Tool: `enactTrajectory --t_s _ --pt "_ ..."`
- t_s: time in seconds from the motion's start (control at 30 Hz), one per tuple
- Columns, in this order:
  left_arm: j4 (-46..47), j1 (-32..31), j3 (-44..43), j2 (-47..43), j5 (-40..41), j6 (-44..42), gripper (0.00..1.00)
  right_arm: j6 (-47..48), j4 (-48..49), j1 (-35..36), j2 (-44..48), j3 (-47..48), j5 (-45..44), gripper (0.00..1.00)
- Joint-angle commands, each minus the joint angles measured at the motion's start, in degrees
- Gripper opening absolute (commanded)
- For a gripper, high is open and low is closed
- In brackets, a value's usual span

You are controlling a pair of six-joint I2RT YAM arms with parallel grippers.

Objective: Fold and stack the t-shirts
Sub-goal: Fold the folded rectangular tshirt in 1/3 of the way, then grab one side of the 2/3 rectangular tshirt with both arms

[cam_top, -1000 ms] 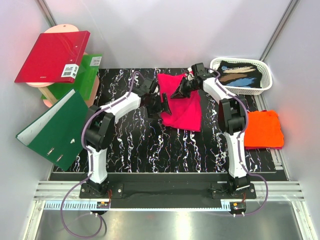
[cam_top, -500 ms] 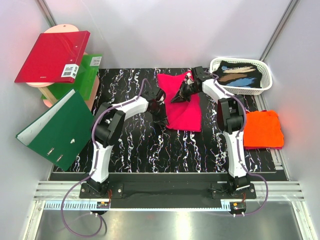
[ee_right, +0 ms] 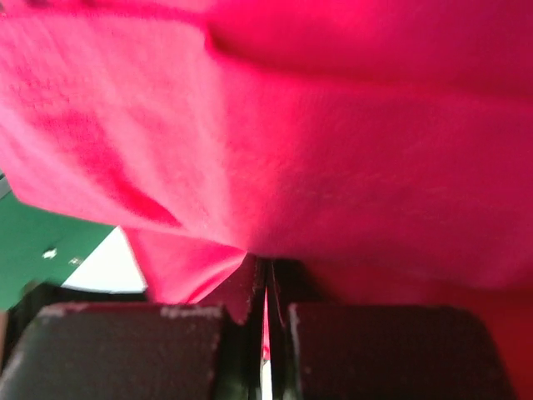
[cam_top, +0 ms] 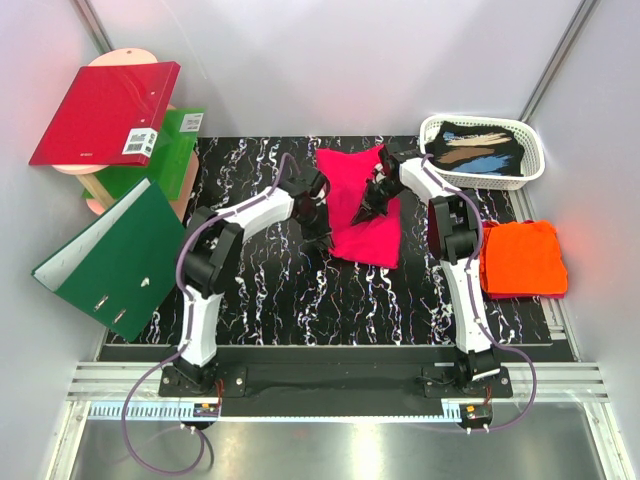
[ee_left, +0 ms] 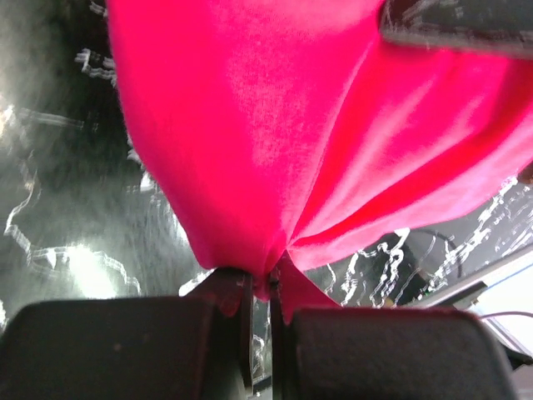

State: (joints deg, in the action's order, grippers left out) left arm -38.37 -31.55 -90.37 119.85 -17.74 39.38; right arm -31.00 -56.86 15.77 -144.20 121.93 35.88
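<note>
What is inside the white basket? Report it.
A dark cloth with tan, white and blue streaks fills the white basket. Anything beneath that cloth is covered.

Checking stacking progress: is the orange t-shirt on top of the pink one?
No, the orange t-shirt lies apart, right of the pink t-shirt.

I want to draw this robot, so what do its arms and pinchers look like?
The left arm and right arm are both made of white tubes joined by chunky black joints. A thin purple cable loops out from each base and runs up along the arm. The left gripper and right gripper have flat, blocky black fingers.
</note>
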Motion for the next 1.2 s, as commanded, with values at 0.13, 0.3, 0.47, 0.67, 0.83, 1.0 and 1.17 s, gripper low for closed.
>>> enactTrajectory --t_s 0.13,0.3,0.47,0.67,0.83,1.0,1.17 --pt "-6.3 0.4 1.2 -6.0 -0.1 1.1 0.00 2.6 -4.0 0.2 0.9 1.3 -7.7 0.00" --pt "-9.2 0.3 2.7 -3.4 -1.8 0.4 0.39 4.7 -3.8 0.2 2.2 0.5 -8.2 0.00" --pt "-10.1 0.4 3.1 -7.3 1.8 -1.4 0.99 10.2 3.8 0.1 18.7 -5.4 -11.3 0.18" --pt "-8.6 0.5 5.4 -13.1 3.2 -2.8 0.99 7.0 13.3 -5.0 40.1 -25.2 -13.0 1.00" --pt "-3.0 0.9 9.6 -14.7 1.8 -1.2 0.99 -0.9 24.2 -11.9 52.1 -49.4 -7.7 1.00" --pt "0.2 1.0 10.7 -10.4 0.0 0.8 0.99 -7.1 31.3 -12.3 52.0 -62.1 -0.4 0.91" --pt "2.8 1.1 9.3 -7.8 0.7 2.4 0.99 -10.9 37.2 -12.3 48.8 -68.5 3.4 0.88"
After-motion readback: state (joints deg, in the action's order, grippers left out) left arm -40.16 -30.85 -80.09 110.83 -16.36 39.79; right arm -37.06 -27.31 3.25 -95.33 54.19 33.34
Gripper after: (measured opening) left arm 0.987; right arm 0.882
